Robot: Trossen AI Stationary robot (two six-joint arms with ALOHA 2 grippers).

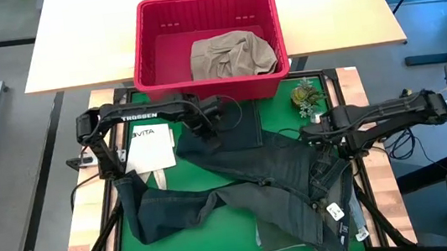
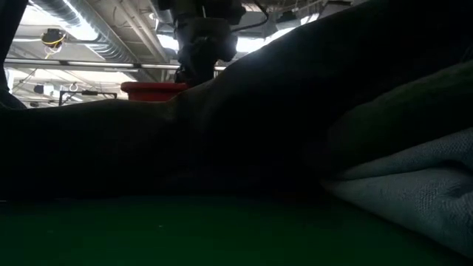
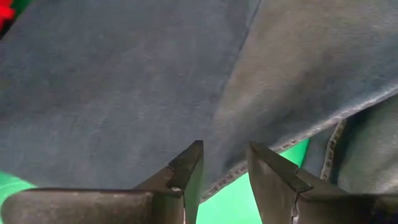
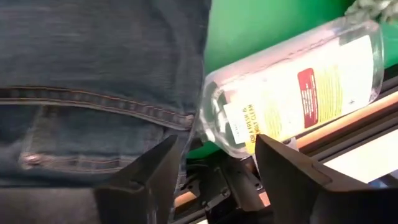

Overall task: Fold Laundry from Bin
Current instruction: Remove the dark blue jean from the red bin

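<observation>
Jeans [image 1: 272, 183] spread on the tabletop [image 1: 235, 225] — left pincer [image 3: 224, 177] apart over a hem, right pincer [image 4: 214, 171] apart at the waistband; next, pinch and fold.

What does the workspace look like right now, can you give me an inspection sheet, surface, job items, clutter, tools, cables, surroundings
Surface: green mat on a wooden bench, largely covered by cloth.
Job's things: jeans spread across the mat; red bin behind it holds a khaki garment.
Clutter: white tote bag at the mat's left; small plant at its back right; clear labelled bottle lying beside the jeans.
Tools: left tool over the jeans' edge, fingers apart, nothing between them; right tool open at the jeans' waistband.
Cables: dark leads beside the right arm.
Surroundings: pale table under the bin; grey floor.
</observation>
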